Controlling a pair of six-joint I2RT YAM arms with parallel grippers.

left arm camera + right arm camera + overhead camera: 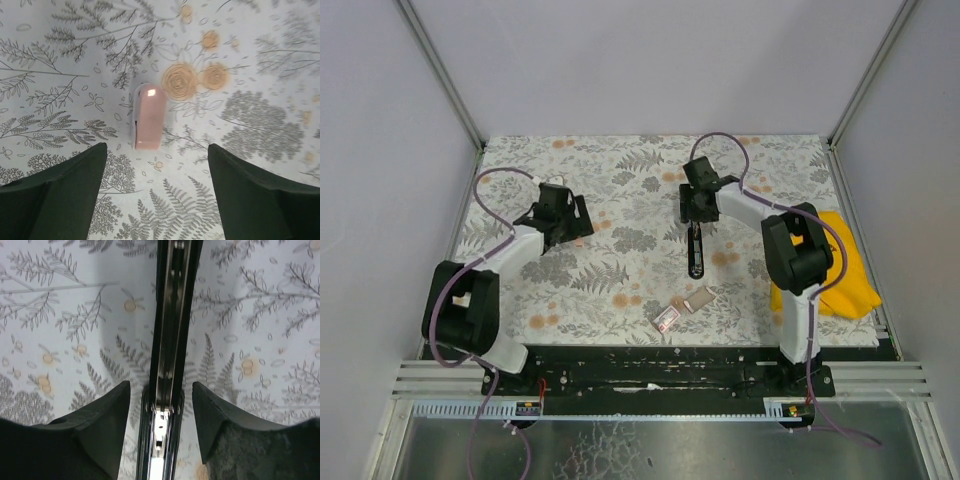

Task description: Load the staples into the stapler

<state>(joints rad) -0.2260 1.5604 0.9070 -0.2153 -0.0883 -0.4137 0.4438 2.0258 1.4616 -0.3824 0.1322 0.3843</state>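
Observation:
The stapler (695, 252) is a slim black bar lying lengthwise on the flowered mat, right of centre. In the right wrist view the stapler (172, 315) lies opened, its shiny metal channel facing up. My right gripper (161, 390) straddles it near one end, open, with a gap on each side of the stapler. My right gripper (698, 200) hovers over the stapler's far end. My left gripper (157, 150) is open and holds nothing; a small pink oblong piece (149, 116) lies on the mat just beyond its fingertips. I cannot make out loose staples.
A small pinkish box (685, 308) lies open near the mat's front edge. A yellow cloth (840, 270) is bunched at the right edge, beside the right arm. Grey walls close in the back and sides. My left gripper (568, 215) is left of centre.

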